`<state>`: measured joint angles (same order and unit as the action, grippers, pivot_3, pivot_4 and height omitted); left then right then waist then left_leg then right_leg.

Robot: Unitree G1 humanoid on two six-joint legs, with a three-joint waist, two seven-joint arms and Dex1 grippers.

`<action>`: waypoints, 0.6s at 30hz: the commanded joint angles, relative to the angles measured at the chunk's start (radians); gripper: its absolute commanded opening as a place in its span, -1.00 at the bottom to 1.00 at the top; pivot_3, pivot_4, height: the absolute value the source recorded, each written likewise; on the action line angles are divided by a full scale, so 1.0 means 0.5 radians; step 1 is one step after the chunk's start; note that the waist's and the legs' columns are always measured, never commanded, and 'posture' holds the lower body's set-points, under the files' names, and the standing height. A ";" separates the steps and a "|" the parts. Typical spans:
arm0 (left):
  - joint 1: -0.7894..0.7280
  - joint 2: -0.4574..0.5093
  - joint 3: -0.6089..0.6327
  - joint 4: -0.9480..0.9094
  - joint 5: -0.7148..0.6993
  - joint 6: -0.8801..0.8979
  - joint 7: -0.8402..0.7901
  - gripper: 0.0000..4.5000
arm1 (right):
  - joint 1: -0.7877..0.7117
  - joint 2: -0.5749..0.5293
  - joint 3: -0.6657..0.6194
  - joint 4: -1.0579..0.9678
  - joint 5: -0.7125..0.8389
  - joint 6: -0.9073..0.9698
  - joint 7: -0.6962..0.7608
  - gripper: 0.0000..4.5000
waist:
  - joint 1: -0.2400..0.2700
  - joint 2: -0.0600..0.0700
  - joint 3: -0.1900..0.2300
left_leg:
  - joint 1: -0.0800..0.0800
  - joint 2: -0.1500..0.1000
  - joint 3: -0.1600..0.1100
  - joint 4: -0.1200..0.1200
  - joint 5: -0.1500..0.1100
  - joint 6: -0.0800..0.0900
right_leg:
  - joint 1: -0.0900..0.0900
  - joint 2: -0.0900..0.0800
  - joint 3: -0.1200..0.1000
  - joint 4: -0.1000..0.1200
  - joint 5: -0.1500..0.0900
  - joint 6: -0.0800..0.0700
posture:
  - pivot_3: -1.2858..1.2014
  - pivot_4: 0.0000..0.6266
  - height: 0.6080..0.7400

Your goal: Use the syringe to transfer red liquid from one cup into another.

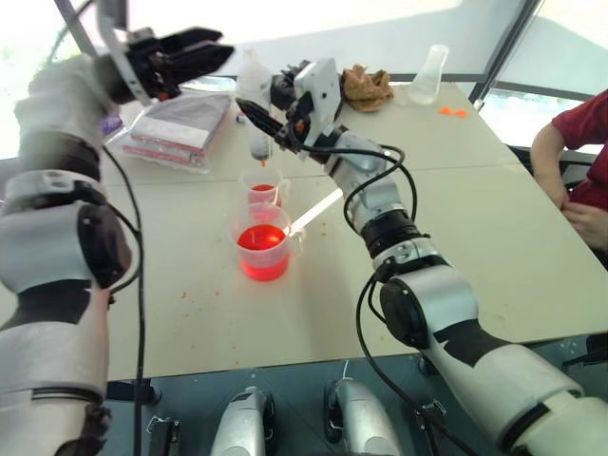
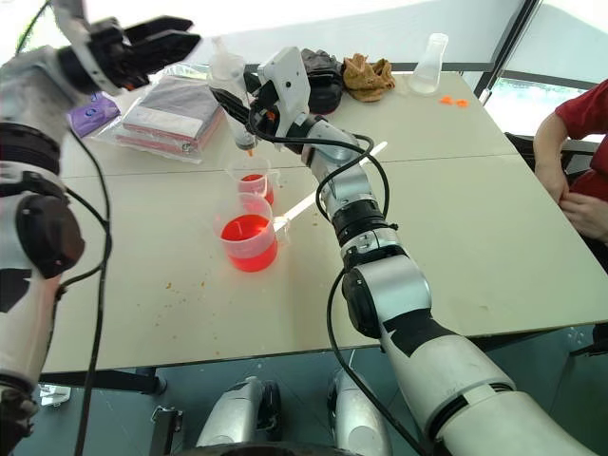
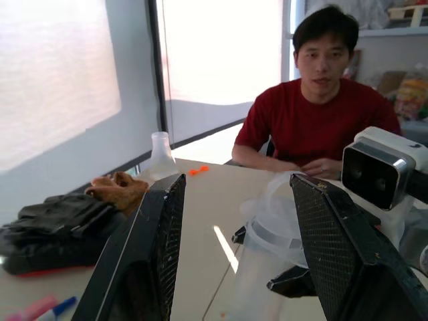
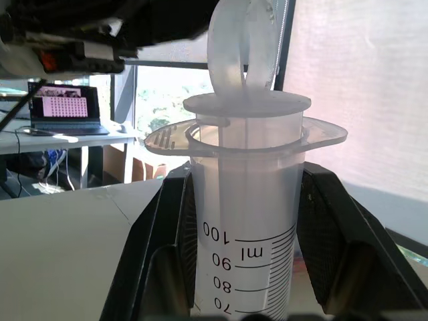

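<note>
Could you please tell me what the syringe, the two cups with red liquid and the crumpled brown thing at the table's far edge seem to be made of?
Syringe: clear, slightly frosted plastic, by its printed black scale and moulded flange.
Larger beaker and smaller cup: clear glossy plastic, probably; the red liquid shows through their walls.
Brown thing: soft, matte cloth or leather, perhaps a glove; its folds suggest this.

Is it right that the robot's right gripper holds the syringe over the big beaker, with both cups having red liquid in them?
No: the right gripper holds the syringe over the smaller cup, not the big beaker, as the left eye view shows. Both hold red liquid.
</note>
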<state>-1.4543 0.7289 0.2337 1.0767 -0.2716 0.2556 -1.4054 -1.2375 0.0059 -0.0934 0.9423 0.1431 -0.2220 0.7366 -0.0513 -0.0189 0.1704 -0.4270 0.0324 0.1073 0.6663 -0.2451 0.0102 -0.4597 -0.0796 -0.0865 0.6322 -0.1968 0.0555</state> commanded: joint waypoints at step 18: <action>2.452 0.030 0.742 -2.956 -0.890 1.210 0.906 0.15 | -0.289 -1.317 0.299 -0.862 0.507 2.856 0.430 -0.33 | 0.060 0.002 0.000 | 0.002 -0.001 -0.005 0.000 -0.009 0.014 | 0.003 -0.011 0.005 -0.007 -0.006 -0.012 | 0.03 -0.52 1.00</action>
<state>-0.2605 0.7491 0.5530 -0.3106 -0.6608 0.8322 -0.9904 -1.3721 -0.6089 -0.0047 0.5256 0.3816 1.0214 0.8962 -0.0213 -0.0179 0.1706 -0.4258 0.0319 0.1047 0.6664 -0.2498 0.0170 -0.4588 -0.0857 -0.0841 0.6295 -0.2007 0.0481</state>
